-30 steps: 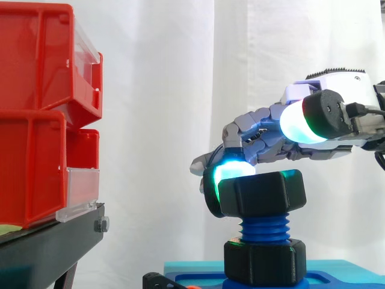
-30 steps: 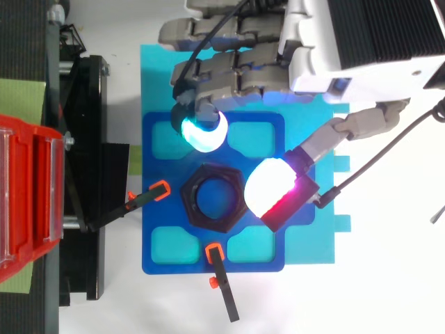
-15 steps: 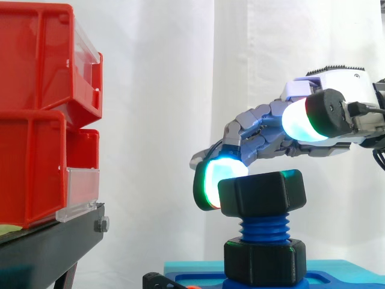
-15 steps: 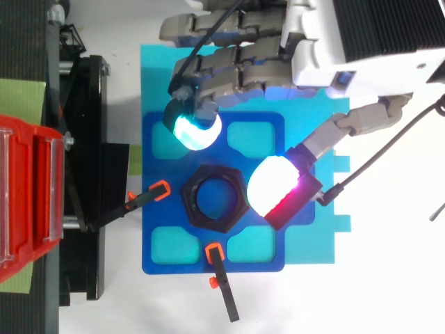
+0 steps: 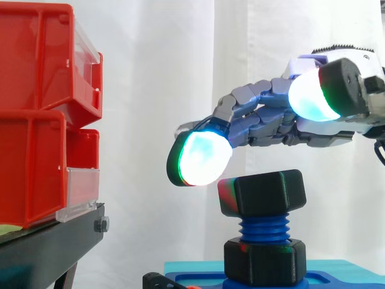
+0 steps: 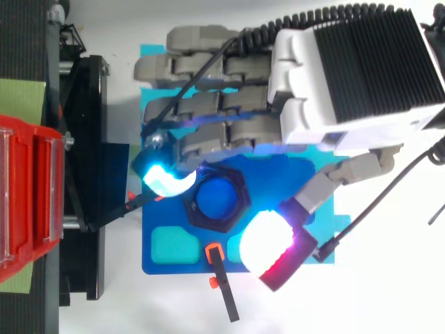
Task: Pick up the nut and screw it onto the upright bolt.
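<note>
A black hex nut [image 5: 262,192] sits threaded on top of the upright blue bolt [image 5: 264,229], a second black nut [image 5: 264,261] at the bolt's foot. From above the nut [image 6: 215,203] rings the blue bolt top [image 6: 217,199]. My hand [image 5: 271,120] hovers above the nut, clear of it, fingers stretched out to the left. One glowing fingertip [image 5: 200,159] hangs just left of and above the nut, the thumb pad [image 5: 311,96] is higher on the right. The hand [image 6: 236,125] holds nothing.
The bolt stands on a blue fixture plate [image 6: 167,243] with orange-tipped clamps [image 6: 212,254]. Red bins [image 5: 42,114] are stacked on a black stand [image 5: 54,247] at the left. A white curtain hangs behind.
The hand has lifted off the nut and moved up and over it; its fingers have let go of the nut's side and stretched out leftward. The nut stays on the bolt.
</note>
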### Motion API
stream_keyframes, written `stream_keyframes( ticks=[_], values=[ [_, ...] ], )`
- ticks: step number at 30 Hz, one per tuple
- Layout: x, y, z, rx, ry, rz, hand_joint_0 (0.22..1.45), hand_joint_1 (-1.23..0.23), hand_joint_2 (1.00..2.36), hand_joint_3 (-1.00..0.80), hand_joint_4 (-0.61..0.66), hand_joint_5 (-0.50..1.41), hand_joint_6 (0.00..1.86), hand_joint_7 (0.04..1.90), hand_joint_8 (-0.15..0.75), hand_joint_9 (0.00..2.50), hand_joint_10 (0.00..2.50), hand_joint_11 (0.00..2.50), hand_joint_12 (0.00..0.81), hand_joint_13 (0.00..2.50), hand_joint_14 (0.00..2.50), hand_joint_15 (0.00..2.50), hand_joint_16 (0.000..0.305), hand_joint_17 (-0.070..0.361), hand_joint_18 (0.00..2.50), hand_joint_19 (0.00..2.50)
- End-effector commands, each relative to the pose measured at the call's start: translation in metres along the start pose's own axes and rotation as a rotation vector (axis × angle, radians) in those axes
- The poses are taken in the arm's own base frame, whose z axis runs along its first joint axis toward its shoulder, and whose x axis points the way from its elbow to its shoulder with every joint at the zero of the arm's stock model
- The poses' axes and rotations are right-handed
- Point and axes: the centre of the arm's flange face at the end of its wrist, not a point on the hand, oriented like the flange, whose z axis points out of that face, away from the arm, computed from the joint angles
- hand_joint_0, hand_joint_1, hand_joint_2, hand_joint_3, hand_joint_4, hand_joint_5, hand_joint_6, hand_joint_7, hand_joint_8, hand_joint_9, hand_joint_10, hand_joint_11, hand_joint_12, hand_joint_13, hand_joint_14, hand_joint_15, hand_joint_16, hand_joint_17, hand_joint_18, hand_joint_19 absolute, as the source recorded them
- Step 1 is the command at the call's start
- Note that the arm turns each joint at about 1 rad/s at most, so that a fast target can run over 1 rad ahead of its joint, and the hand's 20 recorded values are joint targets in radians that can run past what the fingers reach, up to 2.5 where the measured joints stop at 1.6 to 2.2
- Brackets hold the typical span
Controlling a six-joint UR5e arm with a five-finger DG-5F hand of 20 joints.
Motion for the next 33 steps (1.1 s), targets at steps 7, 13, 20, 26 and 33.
stream_keyframes(
  ticks=[7,13,20,26,33],
  values=[
    [0.007,0.018,0.008,-0.016,0.003,0.004,0.45,-0.18,1.0,-0.5,0.08,-0.18,0.5,0.65,0.195,0.23,0.0,0.0,0.332,0.02,0.0,0.0,0.049,0.111,0.0,0.0],
    [0.007,0.018,0.008,-0.016,0.003,0.004,0.45,-0.19,1.0,-0.5,0.1,-0.17,0.5,0.7,0.204,0.25,0.0,0.0,0.33,0.03,0.0,0.0,0.049,0.109,0.0,0.0],
    [0.008,0.018,0.008,-0.015,0.006,0.005,0.46,-0.22,1.0,-0.5,0.11,-0.14,0.5,0.72,0.208,0.3,0.0,0.0,0.319,0.08,0.0,0.0,0.041,0.092,0.0,0.0],
    [0.006,0.014,0.006,-0.012,0.005,0.004,0.47,-0.24,1.0,-0.5,0.19,-0.12,0.5,0.73,0.213,0.36,0.0,0.0,0.269,0.12,0.0,0.0,0.031,0.069,0.0,0.0],
    [0.004,0.006,0.002,0.001,0.009,0.005,0.49,-0.27,1.0,-0.5,0.26,-0.09,0.5,0.81,0.233,0.43,0.0,0.0,0.223,0.17,0.0,0.0,0.023,0.052,0.0,0.0]
  ],
)
